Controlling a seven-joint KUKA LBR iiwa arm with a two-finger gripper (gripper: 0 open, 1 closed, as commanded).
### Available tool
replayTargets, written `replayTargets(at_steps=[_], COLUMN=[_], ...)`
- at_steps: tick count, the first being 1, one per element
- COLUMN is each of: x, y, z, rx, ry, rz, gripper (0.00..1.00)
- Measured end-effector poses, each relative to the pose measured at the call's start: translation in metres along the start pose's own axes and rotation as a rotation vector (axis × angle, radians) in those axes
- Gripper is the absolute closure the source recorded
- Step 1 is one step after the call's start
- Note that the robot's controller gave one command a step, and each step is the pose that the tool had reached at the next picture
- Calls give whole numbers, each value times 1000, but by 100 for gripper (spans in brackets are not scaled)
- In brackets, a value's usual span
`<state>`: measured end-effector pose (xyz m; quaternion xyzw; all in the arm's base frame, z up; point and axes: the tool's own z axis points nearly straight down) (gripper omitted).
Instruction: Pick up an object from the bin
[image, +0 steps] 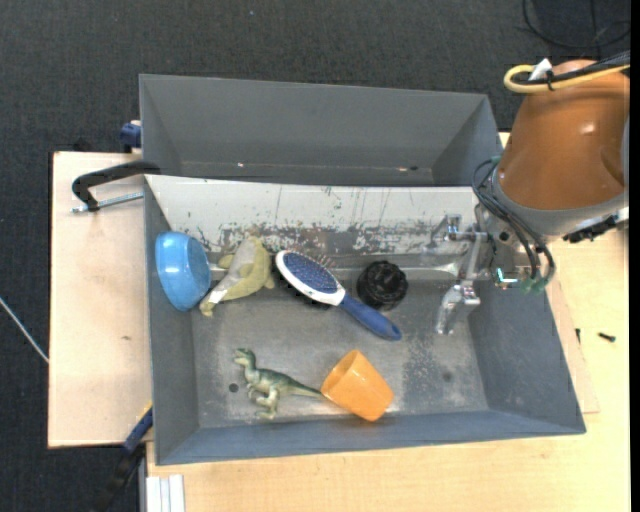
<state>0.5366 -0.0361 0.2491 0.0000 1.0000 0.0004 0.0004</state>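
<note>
My gripper (455, 308) hangs over the right part of the bin, its metal fingers (445, 320) pointing down, open, with nothing between them. The nearest thing is a black round knob-like object (382, 283), a little to its left near the back wall. A white-headed brush with a blue handle (330, 292) lies slanted beside the knob, the handle end pointing toward the gripper. An orange cup (358, 385) lies on its side near the front wall, left of and below the gripper.
Next to the orange cup lies a green toy dinosaur (265, 380). A pale yellow toy figure (243, 272) and a blue bowl (180, 268) sit at the back left. Bare bin floor stretches under and to the right of the gripper.
</note>
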Motion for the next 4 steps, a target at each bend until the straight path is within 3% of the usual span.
replayTargets(at_steps=[1,2,3,4], x=[-43,-58,-59,-18], y=[64,59,61,66], z=[82,177,175,9], rx=[-3,1,0,0], ry=[5,-7,-13,-12], rz=[-119,-163,-163,-137], gripper=[0,0,100,100])
